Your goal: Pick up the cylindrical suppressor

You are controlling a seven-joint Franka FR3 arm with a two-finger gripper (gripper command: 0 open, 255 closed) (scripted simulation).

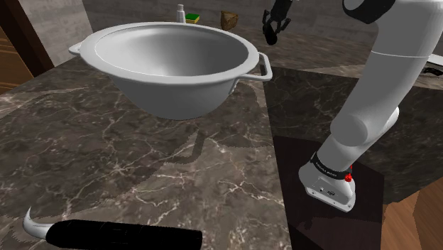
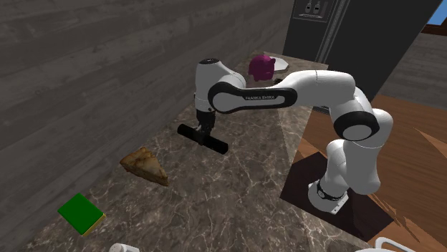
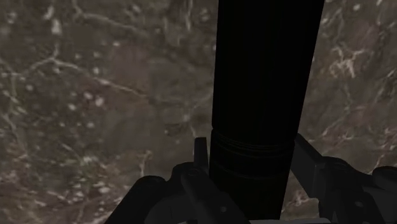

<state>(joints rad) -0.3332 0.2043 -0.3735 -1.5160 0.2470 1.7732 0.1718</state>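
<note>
Gripper [image 3: 249,151] clamped on black suppressor [image 3: 264,76] | lies flat on counter [image 3: 95,95] | long axis across the grip

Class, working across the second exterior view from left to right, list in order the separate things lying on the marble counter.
green sponge → brown wedge → black cylinder → magenta object

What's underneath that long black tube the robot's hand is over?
Dark marbled countertop shows on both sides of the black tube, which lies below the gripper. The strip of counter directly beneath the tube is covered, so nothing there can be seen.
</note>
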